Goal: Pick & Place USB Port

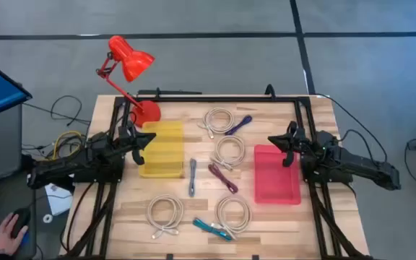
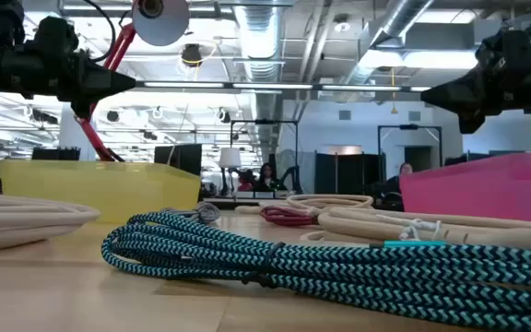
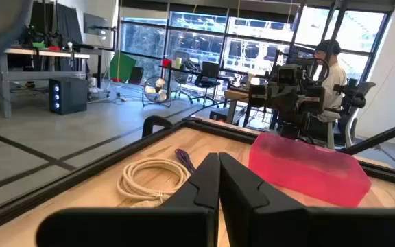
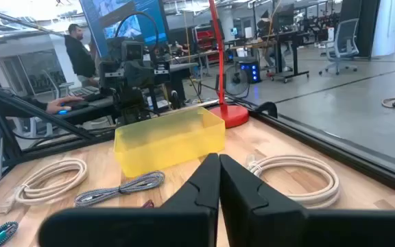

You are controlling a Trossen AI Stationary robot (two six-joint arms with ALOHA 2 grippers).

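Left gripper point(image 1: 152, 137) clenched, empty, above yellow bin point(image 1: 162, 149); right gripper point(image 1: 271, 140) clenched, seemingly hovering over pink bin point(image 1: 276, 174).

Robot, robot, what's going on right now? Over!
Left gripper shut, over yellow bin. Right gripper shut, over pink bin. Cables untouched. Nothing blocking.

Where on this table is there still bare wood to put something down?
Bare wood lies below the yellow bin, left of the lower-left white cable coil, and below the pink bin toward the table's near right corner. A strip right of the purple cable is free too. The middle, between the bins, is crowded with coils and cables.
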